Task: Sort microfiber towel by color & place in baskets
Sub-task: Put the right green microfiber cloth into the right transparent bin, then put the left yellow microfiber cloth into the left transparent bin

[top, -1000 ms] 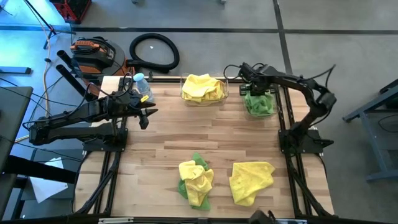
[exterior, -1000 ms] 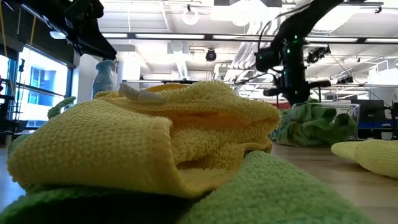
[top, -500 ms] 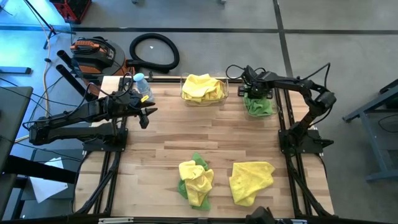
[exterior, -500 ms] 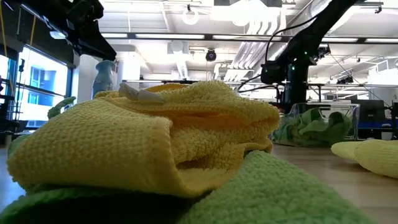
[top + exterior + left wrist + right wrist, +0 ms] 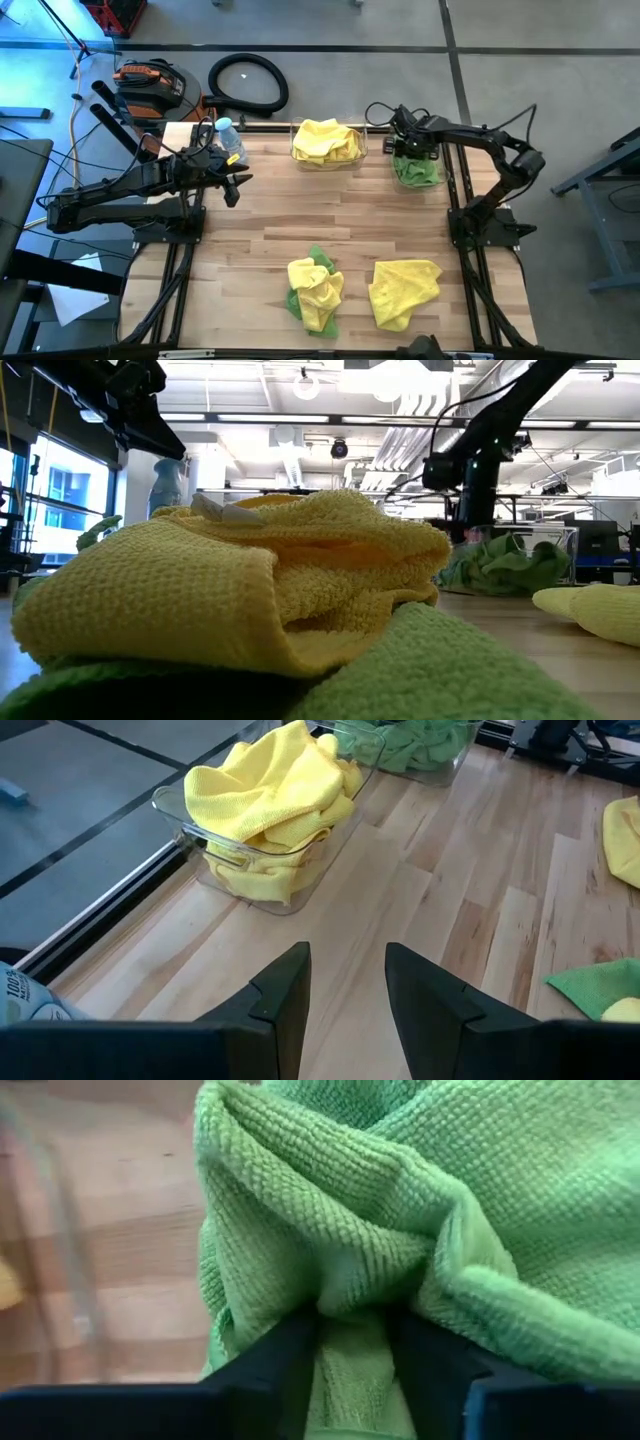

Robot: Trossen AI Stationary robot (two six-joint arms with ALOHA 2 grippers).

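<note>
Towels (image 5: 404,291) on wood table (image 5: 260,225); grey floor beyond; left jaws released, right unclear.

Right claw (image 5: 407,150) reaches down at far right, fingers slightly parted. Left claw (image 5: 232,187) hovers open, arm stretched level.

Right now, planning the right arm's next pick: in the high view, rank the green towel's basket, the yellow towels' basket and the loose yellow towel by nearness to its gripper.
From the right gripper:
1. Green towel's basket, directly beneath it.
2. Yellow towels' basket, beside it along the far edge.
3. Loose yellow towel, at the near edge.
</note>
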